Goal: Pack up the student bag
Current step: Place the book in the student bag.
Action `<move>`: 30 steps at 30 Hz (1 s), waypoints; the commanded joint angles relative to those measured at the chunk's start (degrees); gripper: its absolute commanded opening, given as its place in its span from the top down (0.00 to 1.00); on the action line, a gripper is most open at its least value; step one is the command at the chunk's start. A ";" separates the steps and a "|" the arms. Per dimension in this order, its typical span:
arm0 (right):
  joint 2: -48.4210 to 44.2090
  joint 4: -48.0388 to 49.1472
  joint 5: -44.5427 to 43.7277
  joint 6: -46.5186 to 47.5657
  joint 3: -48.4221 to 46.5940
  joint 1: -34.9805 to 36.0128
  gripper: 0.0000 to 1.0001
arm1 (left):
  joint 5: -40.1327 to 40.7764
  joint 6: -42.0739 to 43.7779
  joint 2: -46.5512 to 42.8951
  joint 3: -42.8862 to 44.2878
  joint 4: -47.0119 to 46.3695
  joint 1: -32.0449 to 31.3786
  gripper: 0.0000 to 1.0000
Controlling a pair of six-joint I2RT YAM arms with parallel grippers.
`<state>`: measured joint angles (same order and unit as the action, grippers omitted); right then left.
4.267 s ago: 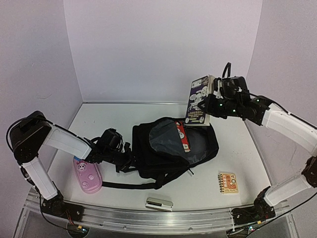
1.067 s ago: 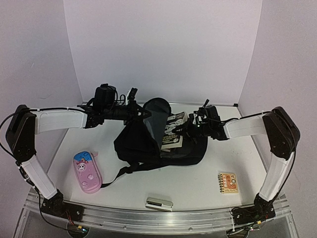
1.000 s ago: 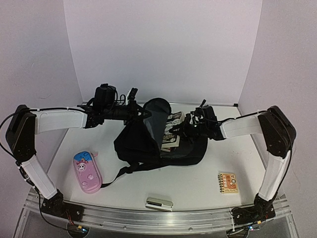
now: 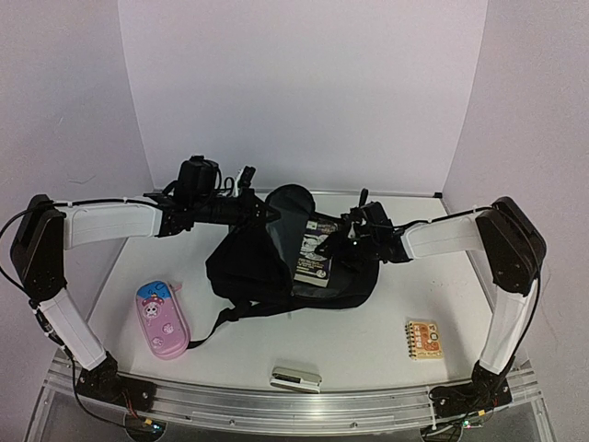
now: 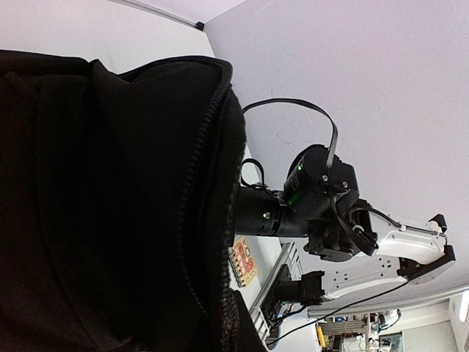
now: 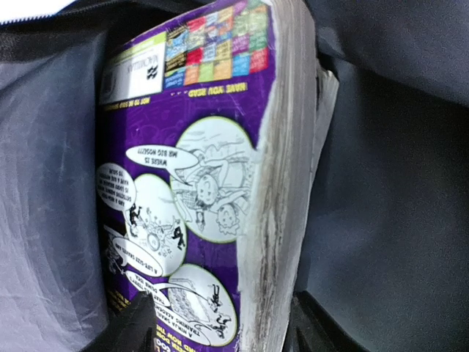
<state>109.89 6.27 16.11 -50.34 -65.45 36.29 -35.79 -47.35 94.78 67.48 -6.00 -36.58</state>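
The student bag (image 4: 248, 267), a big black backpack, lies mid-table with its mouth held up. My left gripper (image 4: 258, 212) is shut on the bag's upper rim; in the left wrist view black fabric (image 5: 110, 183) hides its fingers. A purple comic-covered book (image 4: 317, 253) lies inside the bag's opening. My right gripper (image 4: 342, 241) reaches into the mouth. In the right wrist view the book (image 6: 190, 183) stands against the grey lining (image 6: 51, 183), and my right gripper (image 6: 227, 326) is open, with one finger (image 6: 135, 326) on either side of the book's near end.
A pink pencil case (image 4: 162, 319) lies at the front left. A small spiral notebook (image 4: 424, 338) sits at the front right, also seen past the bag (image 5: 244, 260). A silver flat item (image 4: 295, 378) rests by the near rail. White walls close in the back and sides.
The right gripper carried the book down from above into the bag, pushed it deeper, and its jaws widened. The left gripper lifted the bag's rim earlier and holds still.
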 commanded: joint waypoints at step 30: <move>8.83 10.61 7.85 5.72 -13.94 3.30 0.68 | 0.49 0.03 -2.01 0.08 -0.41 1.13 1.00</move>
<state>119.62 11.16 22.72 -46.77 -77.09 39.19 -36.30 -47.41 94.78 67.48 -5.92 -36.51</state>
